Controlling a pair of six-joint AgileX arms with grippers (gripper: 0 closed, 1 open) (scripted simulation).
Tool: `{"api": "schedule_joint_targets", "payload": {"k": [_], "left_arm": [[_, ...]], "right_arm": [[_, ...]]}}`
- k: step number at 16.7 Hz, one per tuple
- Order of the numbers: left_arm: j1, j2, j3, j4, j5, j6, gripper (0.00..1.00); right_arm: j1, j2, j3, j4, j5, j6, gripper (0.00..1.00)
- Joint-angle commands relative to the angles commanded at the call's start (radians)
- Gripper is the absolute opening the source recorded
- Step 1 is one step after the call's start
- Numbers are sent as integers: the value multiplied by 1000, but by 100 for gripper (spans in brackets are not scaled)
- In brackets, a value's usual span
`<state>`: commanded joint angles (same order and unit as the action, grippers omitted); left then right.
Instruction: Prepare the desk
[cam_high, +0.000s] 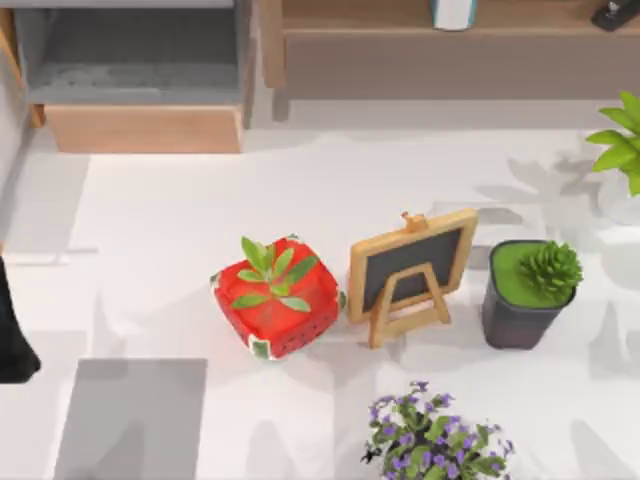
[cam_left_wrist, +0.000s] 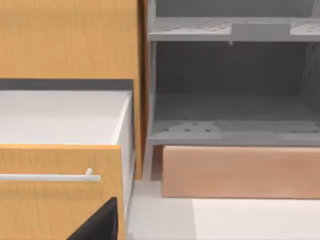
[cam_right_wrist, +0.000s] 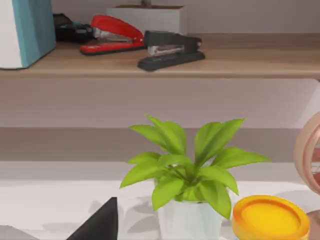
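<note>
Desk (cam_high: 200, 300): broad white surface filling most of the top view, carrying the plants, chalkboard and mat.

Watermelon-patterned planter (cam_high: 277, 297): red, with white-and-green trim and a small green sprout; near the middle of the surface, just left of the chalkboard.

Small chalkboard (cam_high: 412, 268): wooden frame on an easel stand, dark slate face, standing upright between the watermelon planter and the dark pot.

Succulent in a dark pot (cam_high: 528, 293): right of the chalkboard, apart from it.

Purple-flowered plant (cam_high: 436, 437): at the near edge of the top view, below the chalkboard.

Grey mat (cam_high: 130, 415): flat rectangle at the lower left of the surface.

Leafy green plant (cam_right_wrist: 186, 170) in a white pot: at the far right edge of the surface in the top view; the right wrist view faces it, with a yellow-lidded tub (cam_right_wrist: 270, 217) just beside it.

Wooden shelf (cam_right_wrist: 165, 62): behind the leafy plant, bearing a red stapler (cam_right_wrist: 111, 34), a black stapler (cam_right_wrist: 170, 49) and a teal-and-white box (cam_right_wrist: 25, 30).

Grey shelving unit (cam_left_wrist: 230, 85): at the back left, seen in the left wrist view, beside a wooden cabinet with an open drawer (cam_left_wrist: 55, 185) and its white bar handle.

Left arm: dark form at the left edge of the top view. Jaws of both arms: cannot tell their state.
</note>
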<state>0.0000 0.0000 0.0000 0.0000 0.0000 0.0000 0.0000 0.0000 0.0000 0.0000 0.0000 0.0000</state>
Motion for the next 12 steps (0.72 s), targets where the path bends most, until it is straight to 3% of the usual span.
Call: {"api": "schedule_joint_targets", "payload": {"k": [6, 12], "left_arm": [[15, 81, 96, -85, 14, 33, 100], [98, 432, 547, -442, 46, 169, 100]], "right_arm": [[0, 0, 0, 0, 0, 0, 100], [0, 0, 0, 0, 0, 0, 100]]}}
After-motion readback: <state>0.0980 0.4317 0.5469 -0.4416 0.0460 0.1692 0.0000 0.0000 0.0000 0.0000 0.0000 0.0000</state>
